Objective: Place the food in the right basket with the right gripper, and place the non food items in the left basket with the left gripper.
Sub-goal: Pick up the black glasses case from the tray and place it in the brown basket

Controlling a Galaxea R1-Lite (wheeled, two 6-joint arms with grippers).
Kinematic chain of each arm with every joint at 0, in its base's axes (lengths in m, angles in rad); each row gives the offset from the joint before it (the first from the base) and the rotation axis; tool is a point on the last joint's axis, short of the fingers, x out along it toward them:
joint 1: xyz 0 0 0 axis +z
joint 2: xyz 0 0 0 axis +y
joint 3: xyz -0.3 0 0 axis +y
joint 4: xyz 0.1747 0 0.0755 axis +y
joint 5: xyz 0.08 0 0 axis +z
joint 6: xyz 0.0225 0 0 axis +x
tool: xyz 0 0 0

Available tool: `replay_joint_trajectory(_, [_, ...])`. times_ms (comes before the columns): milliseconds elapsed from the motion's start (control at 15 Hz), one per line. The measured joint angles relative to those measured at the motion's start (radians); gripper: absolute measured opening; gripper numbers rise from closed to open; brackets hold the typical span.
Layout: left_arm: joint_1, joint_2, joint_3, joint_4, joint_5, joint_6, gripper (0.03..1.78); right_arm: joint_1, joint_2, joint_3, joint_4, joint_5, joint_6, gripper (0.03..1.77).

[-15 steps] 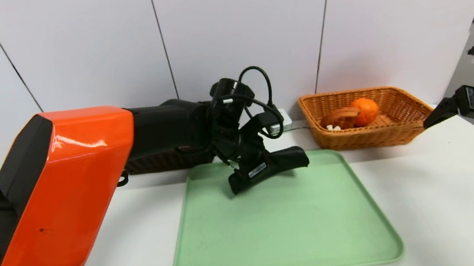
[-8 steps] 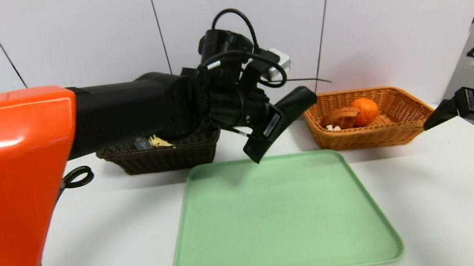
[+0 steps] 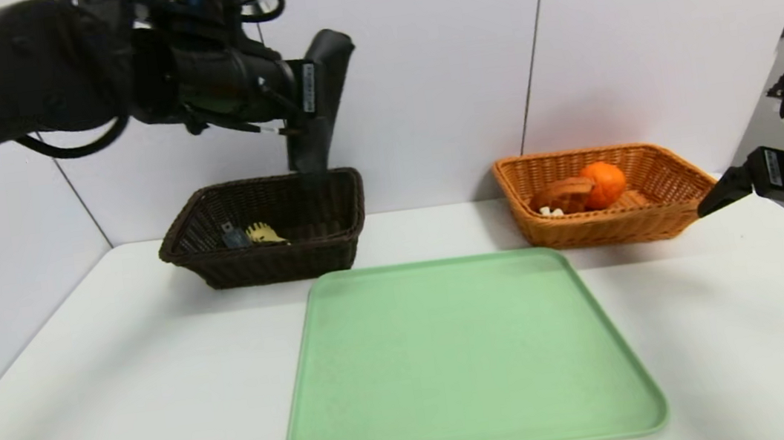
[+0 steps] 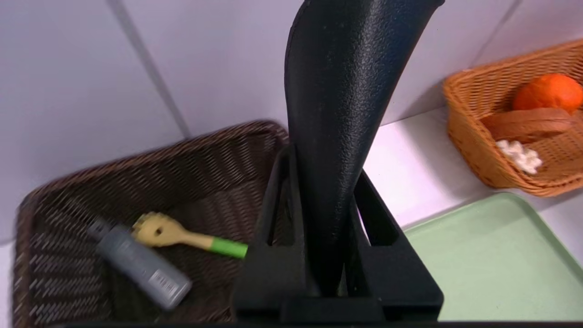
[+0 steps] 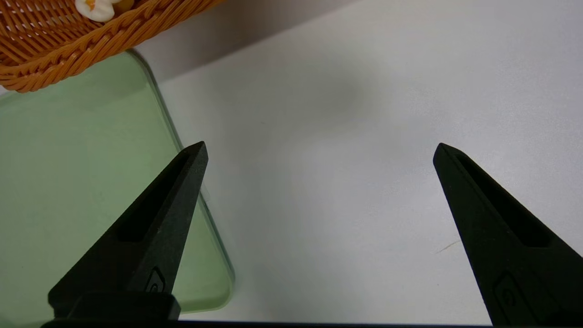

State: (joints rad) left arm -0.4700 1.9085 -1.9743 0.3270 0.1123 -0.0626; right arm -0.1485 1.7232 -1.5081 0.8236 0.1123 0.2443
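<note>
Left gripper [image 3: 318, 102] clamps black holder [image 4: 337, 136] above dark basket [image 3: 270, 265] rim; right gripper [image 5: 319, 155] spread, empty.

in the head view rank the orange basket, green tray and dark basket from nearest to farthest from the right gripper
1. Orange basket, just left of the right gripper.
2. Green tray, centre of the table.
3. Dark basket, far left side.

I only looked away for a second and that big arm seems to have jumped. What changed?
The left gripper swung up off the green tray and back, and now hangs shut over the dark basket, carrying the black holder. The right gripper, open, stayed beside the orange basket; both baskets' contents look unchanged.
</note>
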Motion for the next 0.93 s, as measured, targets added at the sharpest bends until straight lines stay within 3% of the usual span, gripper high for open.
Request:
replay_joint_trajectory(333, [0.174,-0.023,0.061,0.110,-0.002,-0.089,0.28,0.000,0.010,0.002,0.002,-0.005,0.000,1.71])
replay_joint_trajectory(933, [0.206,0.085,0.025,0.092,0.014,-0.144,0.26,0.000,0.007,0.005,0.003,-0.003,0.002,1.71])
